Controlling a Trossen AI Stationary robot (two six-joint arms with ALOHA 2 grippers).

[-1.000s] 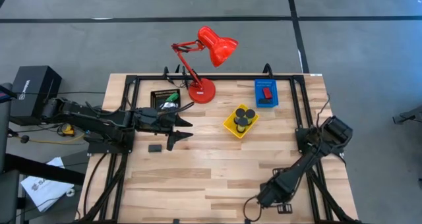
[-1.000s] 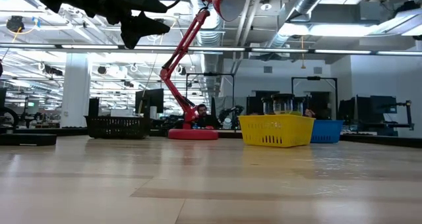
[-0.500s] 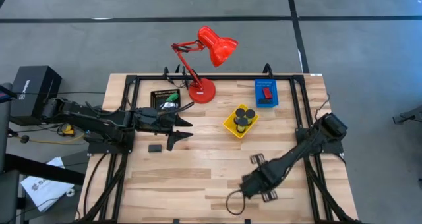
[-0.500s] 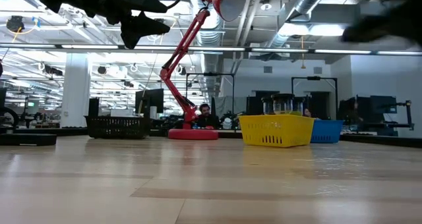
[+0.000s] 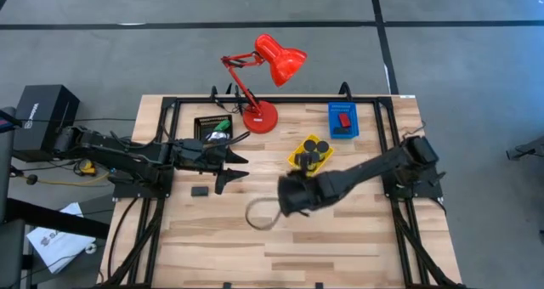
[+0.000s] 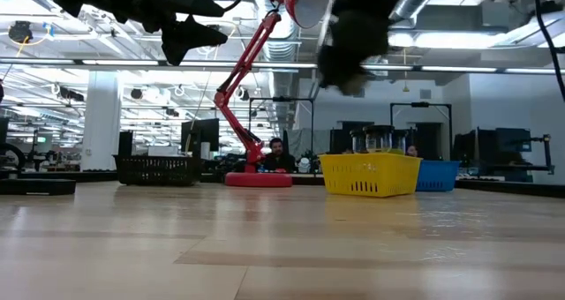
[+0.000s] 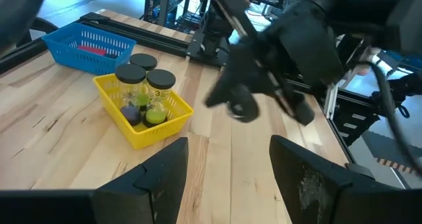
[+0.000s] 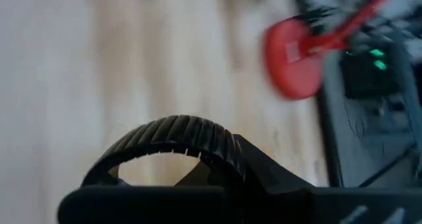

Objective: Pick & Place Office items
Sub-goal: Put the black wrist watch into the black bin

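Note:
My right gripper (image 5: pixel 277 206) hangs over the middle of the table, shut and empty; its own cable shows as a blurred ring (image 5: pixel 263 214) in the high view. My left gripper (image 5: pixel 231 166) waits open at the left, above the boards. A small black block (image 5: pixel 200 190) lies flat on the table near it. Jars with black lids stand in the yellow tray (image 5: pixel 297 164). A red block lies in the blue tray (image 5: pixel 332 122). My right gripper pinches nothing; its fingers are shut together. The fingers slant down from the table's right. The cable loops out beside the hand, clear of the table.
The red desk lamp stands on its base (image 5: pixel 259 117) at the far middle, its head (image 5: pixel 280 58) beyond the far edge. A black tray (image 5: pixel 212 126) sits left of it. Bare boards stretch along the near half (image 5: pixel 255 255).
My right gripper has swung from the table's near right corner toward the middle, rising and turning about as it went, and has carried nothing along.

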